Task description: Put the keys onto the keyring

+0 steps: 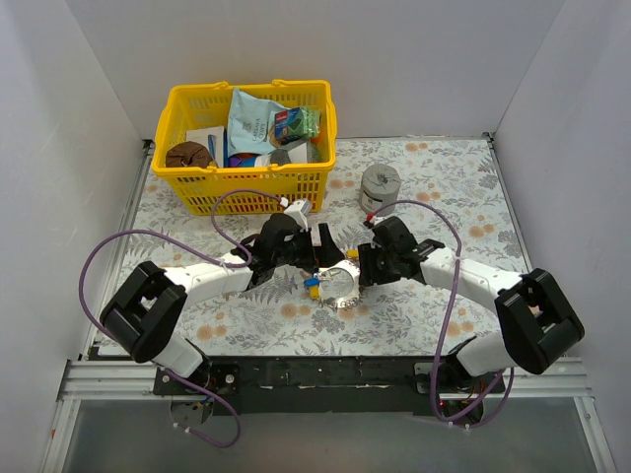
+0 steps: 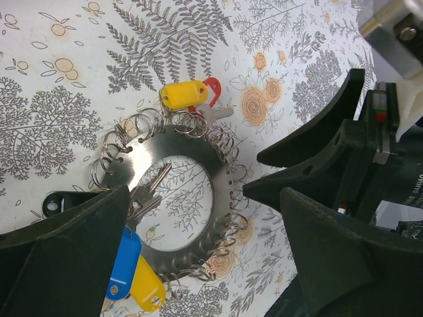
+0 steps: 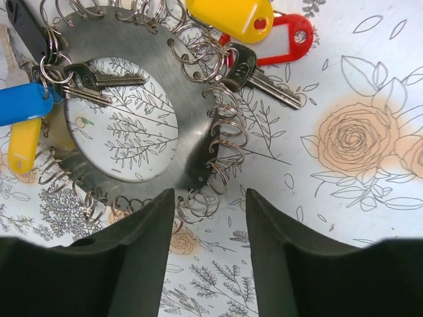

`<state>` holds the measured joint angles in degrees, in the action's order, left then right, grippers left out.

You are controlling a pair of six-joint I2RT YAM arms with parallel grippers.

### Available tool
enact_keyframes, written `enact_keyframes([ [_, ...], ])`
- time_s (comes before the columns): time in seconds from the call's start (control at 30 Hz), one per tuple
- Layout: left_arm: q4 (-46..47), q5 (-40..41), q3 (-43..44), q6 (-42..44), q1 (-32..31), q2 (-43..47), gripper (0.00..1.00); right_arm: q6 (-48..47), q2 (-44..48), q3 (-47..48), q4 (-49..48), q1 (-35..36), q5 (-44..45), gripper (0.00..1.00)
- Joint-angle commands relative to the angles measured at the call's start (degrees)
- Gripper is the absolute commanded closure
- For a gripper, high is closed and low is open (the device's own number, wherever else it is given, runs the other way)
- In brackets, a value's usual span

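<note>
Both grippers are open, holding nothing: the right gripper (image 3: 210, 198) sits just short of the keyring (image 3: 192, 132), the left gripper (image 2: 203, 198) over its far side. The keyring lies flat on the flowered cloth (image 3: 357, 145), a thin steel disc fringed with wiry loops. It's slick metal, so a pinch could skid it, or snag a loop and drag the keys (image 3: 254, 76).

Premises: a robotics test cell, not a household. Plain white panels (image 1: 414, 59) box in the floral-print worktop (image 1: 444, 177) on three sides. The left arm (image 1: 212, 276) and the right arm (image 1: 483, 279), both machines, are bolted to a metal rail (image 1: 325, 379) at the near edge, trailing purple cables (image 1: 94, 266). A yellow basket (image 1: 246, 187) of packaged goods stands at the back.
</note>
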<state>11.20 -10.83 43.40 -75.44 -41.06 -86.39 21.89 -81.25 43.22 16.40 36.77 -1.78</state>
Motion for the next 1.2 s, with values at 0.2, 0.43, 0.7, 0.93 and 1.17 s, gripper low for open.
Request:
enact_keyframes([
  [0.2, 1.0, -0.9, -1.1, 0.3, -0.3, 0.7, 0.02, 3.6, 3.3, -1.2, -1.3, -1.5, -3.5, 0.42],
  [0.43, 1.0, -1.5, -1.3, 0.5, -0.3, 1.2, 0.02, 6.1, 3.1, -5.0, -3.3, -5.8, -10.3, 0.55],
  [0.7, 0.4, -1.5, -1.1, 0.7, -0.3, 1.0, 0.02, 9.0, 1.5, -9.1, -9.0, -9.9, -20.4, 0.6],
  [0.93, 0.0, -1.1, -1.3, 0.9, -0.3, 1.1, 0.02, 12.3, -0.9, -12.7, -15.9, -11.6, -26.6, 0.62],
  [1.17, -0.2, -1.1, -1.1, 1.0, -0.3, 1.0, 0.02, 11.2, -0.7, -12.2, -16.8, -12.6, -24.0, 0.81],
])
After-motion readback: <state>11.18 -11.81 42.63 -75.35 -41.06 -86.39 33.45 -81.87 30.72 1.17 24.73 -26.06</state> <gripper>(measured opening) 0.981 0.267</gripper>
